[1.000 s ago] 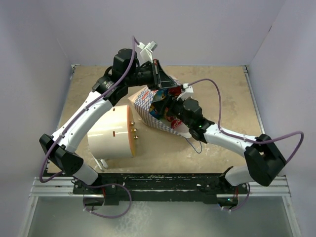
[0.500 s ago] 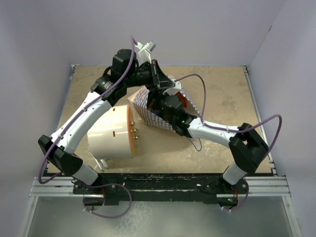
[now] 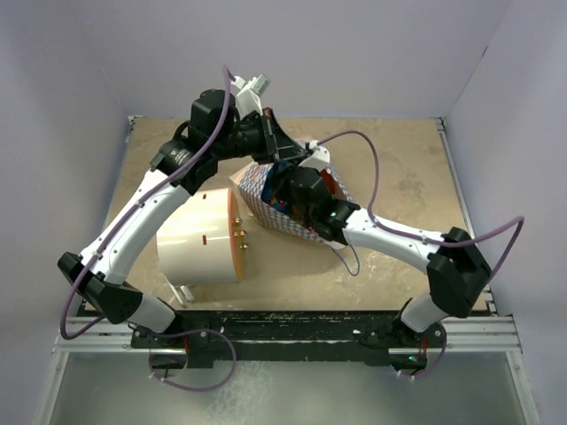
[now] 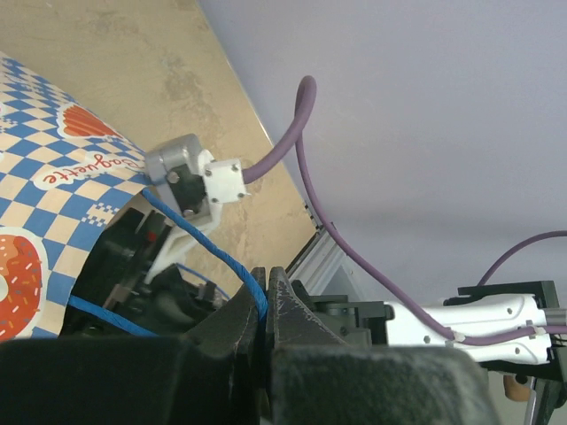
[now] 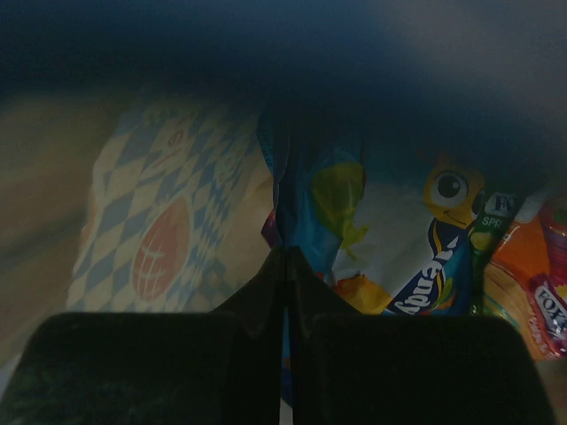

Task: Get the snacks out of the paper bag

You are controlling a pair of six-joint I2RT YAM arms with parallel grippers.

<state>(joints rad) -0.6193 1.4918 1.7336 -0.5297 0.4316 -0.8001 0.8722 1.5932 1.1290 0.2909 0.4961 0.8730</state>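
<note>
Inside the checkered paper bag (image 3: 255, 188), which lies near the middle of the tabletop (image 3: 399, 177), the right gripper (image 5: 283, 257) pinches the edge of a blue snack packet (image 5: 390, 230). At the bag's rim, the left gripper (image 4: 267, 282) clamps the blue cord handle (image 4: 208, 243).

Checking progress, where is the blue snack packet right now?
Right wrist view: the blue packet sits inside the paper bag, its edge pinched by the right gripper, an orange packet beside it.
</note>
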